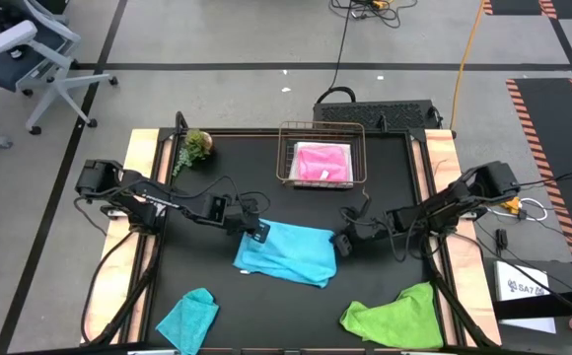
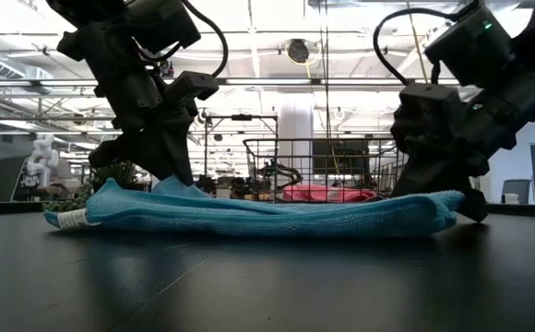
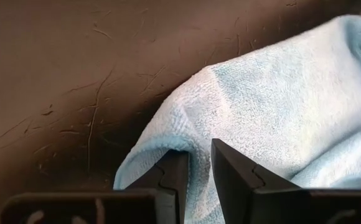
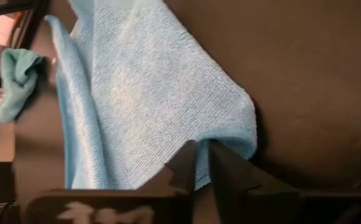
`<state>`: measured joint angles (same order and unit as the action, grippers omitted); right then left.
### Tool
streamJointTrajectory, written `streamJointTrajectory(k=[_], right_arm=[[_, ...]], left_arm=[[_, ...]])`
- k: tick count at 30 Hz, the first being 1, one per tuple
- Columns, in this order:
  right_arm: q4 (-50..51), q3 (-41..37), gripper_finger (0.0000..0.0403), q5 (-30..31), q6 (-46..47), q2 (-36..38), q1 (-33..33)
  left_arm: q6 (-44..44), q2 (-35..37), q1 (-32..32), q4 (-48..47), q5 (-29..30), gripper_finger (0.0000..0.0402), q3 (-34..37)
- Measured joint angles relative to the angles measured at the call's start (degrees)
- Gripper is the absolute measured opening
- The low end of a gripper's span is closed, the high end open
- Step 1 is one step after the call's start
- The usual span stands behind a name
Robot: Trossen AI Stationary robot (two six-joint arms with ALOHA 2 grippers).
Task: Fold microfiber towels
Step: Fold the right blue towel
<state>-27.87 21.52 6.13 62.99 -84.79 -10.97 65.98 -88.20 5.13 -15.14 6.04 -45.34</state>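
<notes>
Currently sky blue towel lies mid-table, already doubled. Left gripper pinches its far-left corner, right gripper pinches right edge; both jaws narrow, cloth between fingers.

Risks, as I judge them:
- thin pinch, so corner slips if arms pull apart
- uneven lift, so fold skews
- fingertips drag on mat

Room: open mat near and far of towel. Teal towel near-left, lime green towel near-right, well apart. Wire basket with hot pink towel far, clear of arms. Plant far-left.
</notes>
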Motion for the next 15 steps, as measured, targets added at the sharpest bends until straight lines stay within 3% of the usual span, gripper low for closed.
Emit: streamJointTrajectory(k=[2, 11, 15], right_arm=[[0.56, 0.0, 0.0007, -0.06, -1.6, 0.23, 1.27], [10.8, 0.0, 0.0002, -0.63, -8.33, 4.52, 8.78], [10.34, -0.04, 0.001, -4.55, -11.45, 7.85, 10.81]], left_arm=[[0.17, 0.0, 0.0, 0.08, -0.02, 0.0072, 0.0], [0.59, 0.0, 0.8, 0.38, -0.07, 0.0072, 0.0], [-0.42, 0.0, 1.01, -0.02, -0.07, 0.0072, 0.0]])
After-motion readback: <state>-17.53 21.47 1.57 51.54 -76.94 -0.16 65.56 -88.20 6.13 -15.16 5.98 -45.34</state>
